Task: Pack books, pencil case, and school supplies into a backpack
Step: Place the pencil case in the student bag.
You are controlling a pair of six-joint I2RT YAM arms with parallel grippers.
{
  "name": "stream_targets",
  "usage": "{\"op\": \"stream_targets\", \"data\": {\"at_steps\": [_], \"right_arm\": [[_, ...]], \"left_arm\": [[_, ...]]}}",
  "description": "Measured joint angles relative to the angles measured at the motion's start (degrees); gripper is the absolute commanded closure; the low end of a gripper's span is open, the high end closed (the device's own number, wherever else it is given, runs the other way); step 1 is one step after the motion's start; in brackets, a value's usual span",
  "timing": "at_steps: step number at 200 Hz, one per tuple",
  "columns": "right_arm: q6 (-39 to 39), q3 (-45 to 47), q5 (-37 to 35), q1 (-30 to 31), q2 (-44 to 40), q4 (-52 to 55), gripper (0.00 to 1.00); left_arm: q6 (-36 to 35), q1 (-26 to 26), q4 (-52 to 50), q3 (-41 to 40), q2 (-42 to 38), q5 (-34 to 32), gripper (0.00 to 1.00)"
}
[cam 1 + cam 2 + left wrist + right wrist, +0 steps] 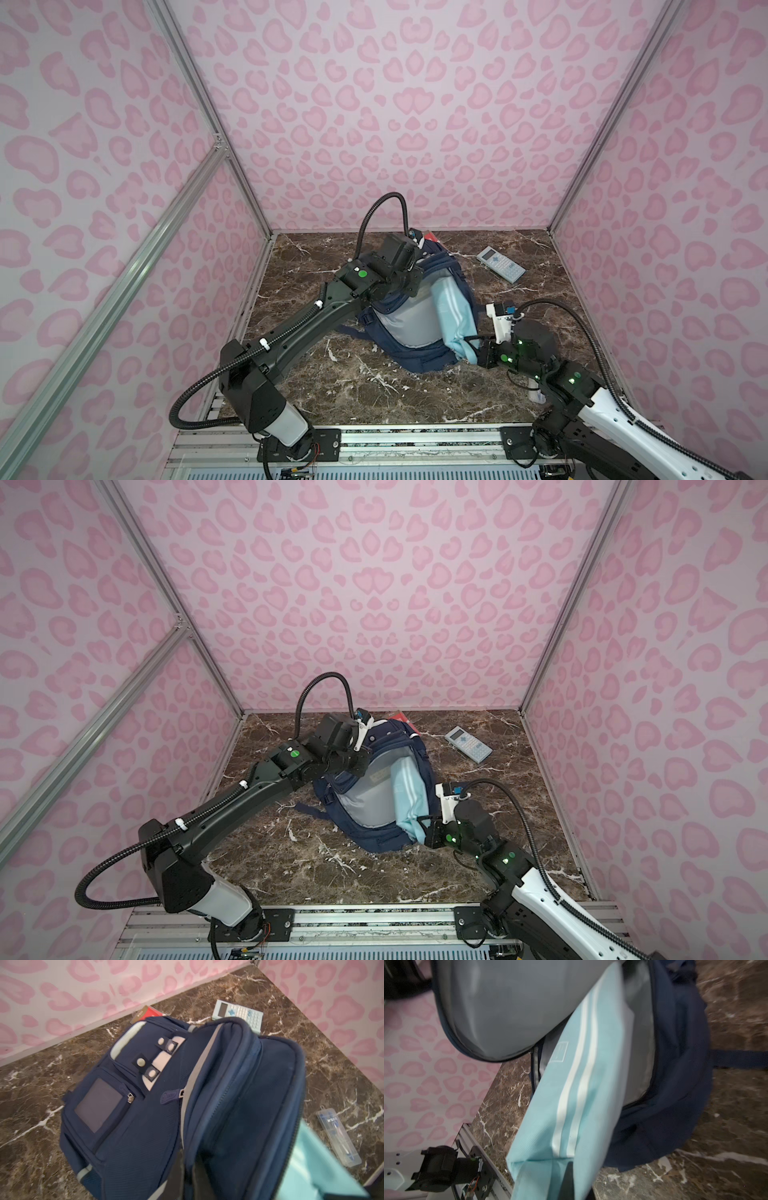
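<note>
The navy backpack point(415, 357) point(374, 841) lies mid-table with its main compartment unzipped and the grey-lined flap point(500, 1012) lifted. My left gripper point(413, 284) point(191, 1178) is shut on the flap's edge near the backpack's top. The light-aqua striped pencil case point(451, 316) point(405, 800) point(571, 1105) slants into the opening, its far end inside and its near end sticking out. My right gripper point(473, 338) point(566, 1180) is shut on that near end. The books are out of view.
A grey-blue calculator point(500, 262) point(239, 1014) lies on the marble at the back right. A red booklet pack point(432, 237) point(148, 1013) sits against the back wall behind the backpack. A clear plastic pack point(338, 1136) lies right of the backpack. Pink walls close three sides.
</note>
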State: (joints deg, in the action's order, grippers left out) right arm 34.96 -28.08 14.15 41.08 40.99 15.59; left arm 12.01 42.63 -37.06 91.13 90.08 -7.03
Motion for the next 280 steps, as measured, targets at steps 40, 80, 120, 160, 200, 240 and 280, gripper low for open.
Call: {"op": "stream_targets", "data": {"at_steps": [40, 80, 120, 160, 200, 240, 280], "right_arm": [[-1.92, -5.79, -2.78, 4.42, 20.02, -10.99, 1.0], [-1.81, -22.97, -4.7, 1.92, 45.94, -17.22, 1.0], [5.46, -31.63, -6.54, 5.86, 62.27, -29.51, 1.0], [13.49, -42.47, -11.13, 9.81, 77.42, -44.24, 1.0], [16.2, -44.65, -11.3, 12.7, 79.78, -47.43, 0.23], [10.67, -38.62, -8.63, 11.69, 68.98, -36.41, 0.02], [3.17, -30.18, -7.93, 8.79, 55.39, -23.32, 0.02]], "left_arm": [[1.55, -0.35, -0.48, -1.97, -2.47, 4.85, 0.97], [3.28, -0.46, -0.26, -5.09, -6.49, 6.54, 0.97], [6.62, -0.72, -2.21, -3.96, -7.87, 4.39, 0.97], [11.82, -3.06, -0.96, -8.57, -10.95, 4.42, 0.97], [12.44, -6.38, 0.0, -12.31, -13.84, 5.7, 0.97], [11.76, -8.09, 4.22, -17.25, -15.93, 7.21, 0.97], [10.62, -8.17, 5.84, -21.4, -16.83, 7.17, 0.97]]}}
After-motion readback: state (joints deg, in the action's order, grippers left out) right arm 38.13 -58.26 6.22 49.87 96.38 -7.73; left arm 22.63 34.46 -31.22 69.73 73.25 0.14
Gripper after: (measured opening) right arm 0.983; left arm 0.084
